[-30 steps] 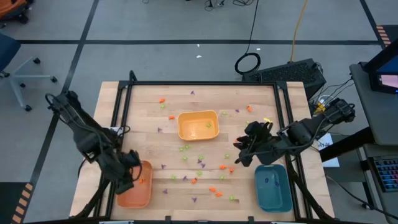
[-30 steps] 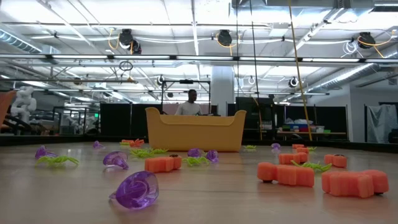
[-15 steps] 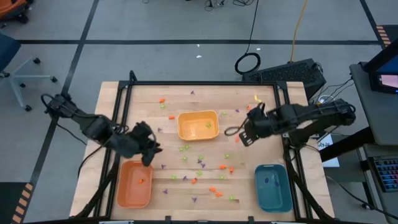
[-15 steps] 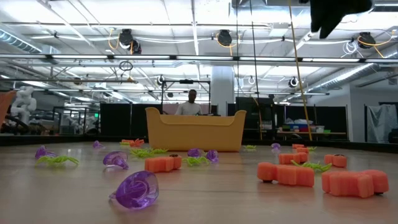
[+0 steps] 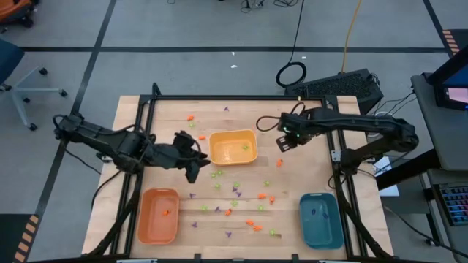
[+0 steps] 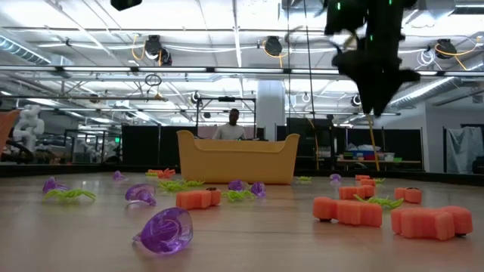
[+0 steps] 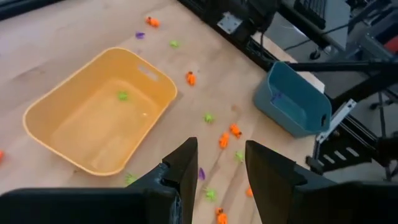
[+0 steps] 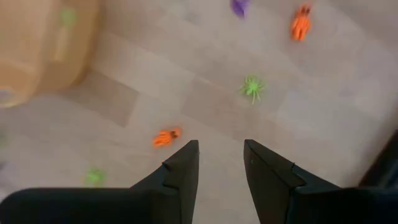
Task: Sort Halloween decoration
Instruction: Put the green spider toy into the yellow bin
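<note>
The Halloween decoration pieces (image 5: pixel 235 191), tiny and orange, green or purple, lie scattered on the wooden table, mostly on the near side of the yellow tray (image 5: pixel 219 153). My left gripper (image 5: pixel 196 166) hovers open just left of that tray; in its wrist view nothing sits between its fingers (image 7: pixel 221 165). My right gripper (image 5: pixel 281 141) hangs open to the tray's right, pointing down (image 6: pixel 374 102). Below my right gripper (image 8: pixel 221 158) lie a green spider (image 8: pixel 252 87) and an orange piece (image 8: pixel 166 137).
An orange tray (image 5: pixel 146 226) stands at the near left with an orange piece in it. At the near right, a teal tray (image 5: pixel 329 230) holds a purple piece. A black frame (image 5: pixel 234 98) borders the table. A person stands far behind the table (image 6: pixel 234 125).
My left gripper has swung from above the orange tray toward the far right, up to the yellow tray's left side. My right gripper has gone from beside the teal tray toward the far edge and come down, tipping to point downward. No piece has moved.
</note>
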Robot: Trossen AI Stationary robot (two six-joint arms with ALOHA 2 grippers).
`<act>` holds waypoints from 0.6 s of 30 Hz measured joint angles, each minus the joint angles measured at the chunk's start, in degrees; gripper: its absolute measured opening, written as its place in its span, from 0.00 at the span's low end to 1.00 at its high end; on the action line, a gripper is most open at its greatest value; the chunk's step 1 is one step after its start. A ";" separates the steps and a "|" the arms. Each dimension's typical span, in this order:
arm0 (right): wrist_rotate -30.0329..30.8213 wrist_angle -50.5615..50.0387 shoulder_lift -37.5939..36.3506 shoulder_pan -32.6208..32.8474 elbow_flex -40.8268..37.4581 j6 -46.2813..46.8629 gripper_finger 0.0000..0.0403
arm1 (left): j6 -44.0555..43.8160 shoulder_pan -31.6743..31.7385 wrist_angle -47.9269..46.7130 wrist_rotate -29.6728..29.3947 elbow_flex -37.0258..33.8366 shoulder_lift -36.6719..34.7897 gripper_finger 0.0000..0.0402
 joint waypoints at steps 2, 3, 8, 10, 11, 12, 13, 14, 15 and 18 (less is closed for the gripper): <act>-3.38 2.91 -0.02 -2.37 -4.22 -0.91 0.29 | 0.12 0.60 0.27 0.00 0.00 0.24 0.33; -4.91 4.05 -0.02 -3.41 -6.13 -1.13 0.29 | 0.14 0.92 0.37 0.02 0.00 0.36 0.33; -7.61 9.31 0.00 -7.23 -13.21 -1.42 0.29 | 3.00 2.53 0.29 0.13 -0.02 0.39 0.33; -7.62 11.19 -0.02 -8.06 -15.06 -1.63 0.29 | 4.82 3.43 0.28 0.16 -0.02 0.40 0.33; -7.57 12.57 -0.02 -8.38 -15.92 -1.68 0.29 | 5.66 3.90 0.27 0.19 -0.02 0.41 0.33; -7.45 14.14 -0.02 -8.67 -16.82 -1.84 0.29 | 6.12 4.33 0.26 0.23 -0.02 0.40 0.33; -7.20 15.66 -0.02 -8.93 -17.73 -1.90 0.29 | 6.36 4.77 0.27 0.25 -0.02 0.39 0.33; -6.63 16.86 -0.02 -9.12 -18.46 -1.94 0.29 | 6.74 5.22 0.28 0.28 -0.02 0.39 0.33; -5.94 17.76 -0.02 -9.36 -18.91 -2.06 0.29 | 7.26 5.64 0.28 0.39 -0.02 0.39 0.33; -3.51 18.63 -0.02 -10.34 -19.22 -2.50 0.31 | 7.73 6.95 0.26 1.77 -0.02 0.39 0.33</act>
